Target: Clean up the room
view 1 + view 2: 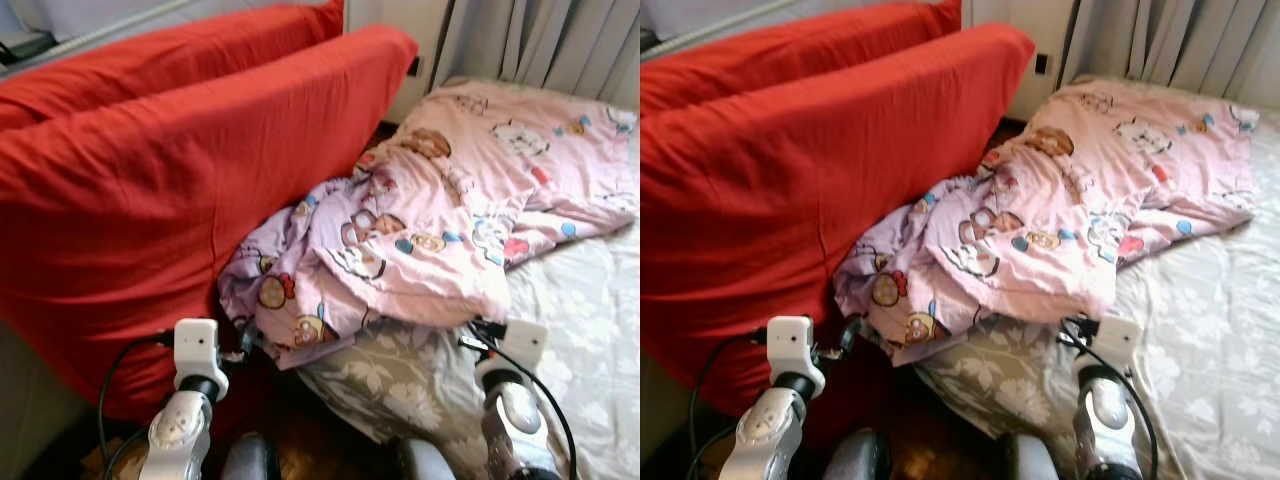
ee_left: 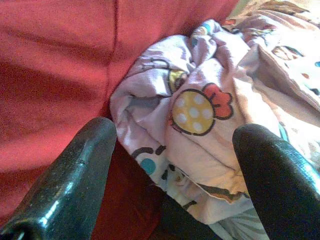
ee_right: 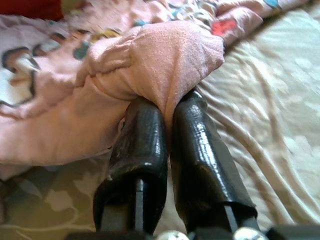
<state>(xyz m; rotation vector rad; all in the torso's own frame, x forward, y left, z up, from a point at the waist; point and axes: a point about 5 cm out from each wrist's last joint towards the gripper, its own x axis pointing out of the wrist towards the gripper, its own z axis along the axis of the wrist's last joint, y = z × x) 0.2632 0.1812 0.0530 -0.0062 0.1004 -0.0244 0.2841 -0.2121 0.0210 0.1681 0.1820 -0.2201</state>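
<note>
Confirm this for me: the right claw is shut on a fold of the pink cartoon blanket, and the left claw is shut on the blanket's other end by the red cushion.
Not quite. The right claw is shut on a fold of the pink cartoon blanket, but the left claw is open: in the left wrist view its fingers stand wide apart, with the bunched blanket end beside the red cushion ahead of them.

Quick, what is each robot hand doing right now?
Left gripper: open, at the blanket, holding nothing.
Right gripper: shut on a fold of the blanket.
</note>
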